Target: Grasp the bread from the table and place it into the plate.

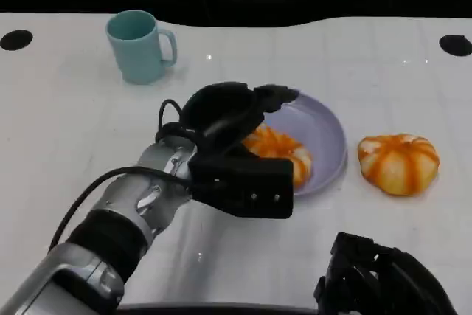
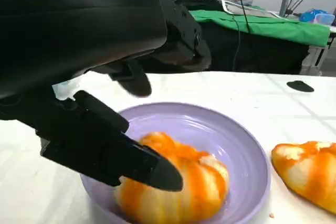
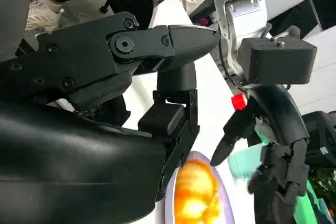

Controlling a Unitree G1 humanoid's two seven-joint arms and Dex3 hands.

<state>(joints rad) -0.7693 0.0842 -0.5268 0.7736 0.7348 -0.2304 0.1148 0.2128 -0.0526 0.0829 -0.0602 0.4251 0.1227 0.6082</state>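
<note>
At frame centre, the left hand [image 1: 237,134] hovers over the bread [image 1: 284,154] in the purple plate [image 1: 328,138], fingers spread, holding nothing. The right hand [image 1: 383,278] sits lower right; its finger state is unclear.

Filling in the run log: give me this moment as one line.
left hand: over plate, fingers open above bread | bread: in plate | second bread: on table beside plate | right hand: low, holding nothing

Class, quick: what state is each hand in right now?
Left hand: open, fingers apart over the bread in the plate.
Right hand: cannot be told.
</note>
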